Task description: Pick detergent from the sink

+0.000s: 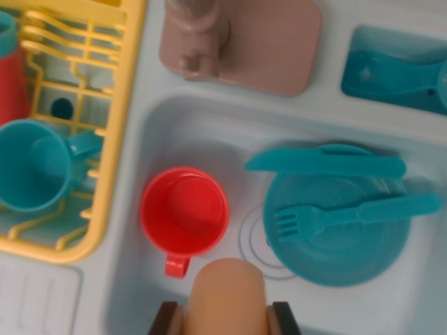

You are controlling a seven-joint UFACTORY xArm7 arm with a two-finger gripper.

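Observation:
The detergent (229, 289) is a peach-orange rounded bottle at the bottom middle of the wrist view, seen end-on above the pale sink basin (202, 132). My gripper (227, 319) has a dark finger against each side of the bottle and looks shut on it. The bottle's lower part is cut off by the frame edge. A red cup (184, 213) sits in the basin just beyond the bottle, to the wrist view's left. To the right lies a teal plate (335, 262).
A teal fork (349, 215) and a teal knife (325, 162) lie on the plate. A yellow dish rack (112, 139) at the left holds a teal mug (31, 166) and a red item (12, 87). A pink faucet (230, 42) stands behind the basin, a teal tray (394, 66) at top right.

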